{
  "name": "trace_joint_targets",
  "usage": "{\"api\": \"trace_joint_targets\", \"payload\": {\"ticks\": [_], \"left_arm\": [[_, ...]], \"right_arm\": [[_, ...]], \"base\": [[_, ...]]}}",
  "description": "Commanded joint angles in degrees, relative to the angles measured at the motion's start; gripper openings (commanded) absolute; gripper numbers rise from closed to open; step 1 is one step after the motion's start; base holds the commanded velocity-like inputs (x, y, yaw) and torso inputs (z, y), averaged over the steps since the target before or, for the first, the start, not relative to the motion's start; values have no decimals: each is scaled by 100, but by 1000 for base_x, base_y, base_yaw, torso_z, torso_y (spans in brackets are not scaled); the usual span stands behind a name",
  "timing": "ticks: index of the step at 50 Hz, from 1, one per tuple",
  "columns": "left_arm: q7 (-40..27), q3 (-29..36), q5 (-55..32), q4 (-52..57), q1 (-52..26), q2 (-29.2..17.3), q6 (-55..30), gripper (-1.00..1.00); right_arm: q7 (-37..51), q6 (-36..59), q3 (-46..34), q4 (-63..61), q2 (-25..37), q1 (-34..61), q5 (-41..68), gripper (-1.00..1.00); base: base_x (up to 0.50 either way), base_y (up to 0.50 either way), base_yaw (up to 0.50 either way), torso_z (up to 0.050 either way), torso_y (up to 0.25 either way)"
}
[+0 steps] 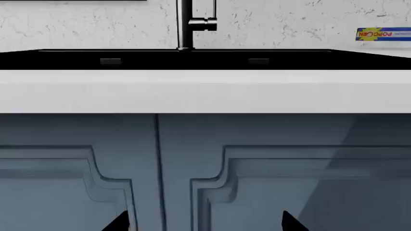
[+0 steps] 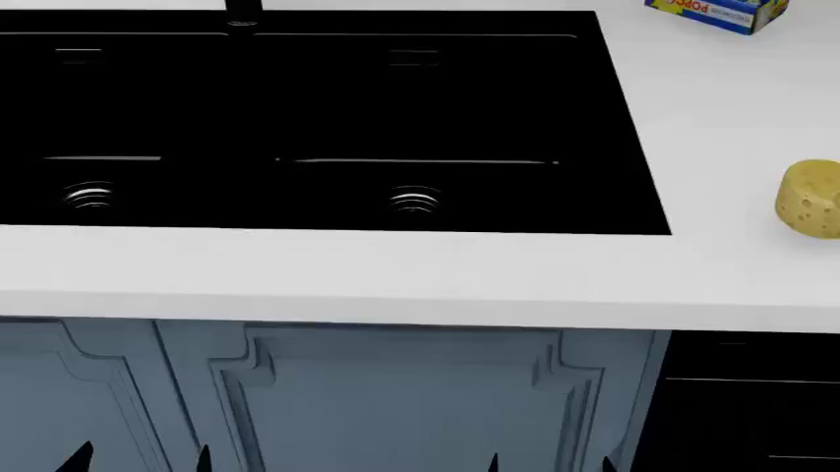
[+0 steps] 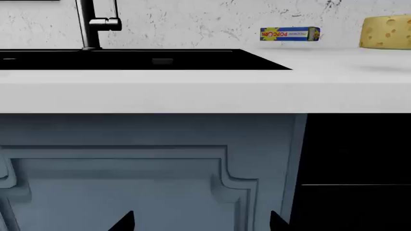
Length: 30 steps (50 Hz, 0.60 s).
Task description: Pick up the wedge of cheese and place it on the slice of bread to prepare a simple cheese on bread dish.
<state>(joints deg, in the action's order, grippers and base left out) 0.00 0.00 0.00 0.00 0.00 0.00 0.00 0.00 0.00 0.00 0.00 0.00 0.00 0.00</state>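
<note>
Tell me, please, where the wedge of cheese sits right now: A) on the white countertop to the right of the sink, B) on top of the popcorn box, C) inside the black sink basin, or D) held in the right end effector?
A: the wedge of cheese rests on the white countertop, apart from the black sink on its right side and nearer the front than the popcorn box.

white countertop [image 2: 393, 280] with black double sink [image 2: 315, 118], blue-grey panelled cabinet doors [image 2: 393, 403] below, speckled white wall [image 3: 192, 21] behind
</note>
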Motion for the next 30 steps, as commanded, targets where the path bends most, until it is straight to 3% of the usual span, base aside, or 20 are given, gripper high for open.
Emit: {"api": "trace_joint_targets", "payload": {"ticks": [1,14,30], "left_arm": [[-64,64,-56,0,0,-57,0,100],[-346,336,-217,7,14,-266,64,100],[-499,501,-368,1,-14,-412,42,100]], "right_arm": [[72,0,-72,0,54,0,54,100],[404,-20,-322,-19,268,-5,189,100],[594,-87,-526,53,410,27,230,100]], "base": [[0,0,0,0,0],[-7,-36,0,0,0],[-170,-425,0,0,0]]}}
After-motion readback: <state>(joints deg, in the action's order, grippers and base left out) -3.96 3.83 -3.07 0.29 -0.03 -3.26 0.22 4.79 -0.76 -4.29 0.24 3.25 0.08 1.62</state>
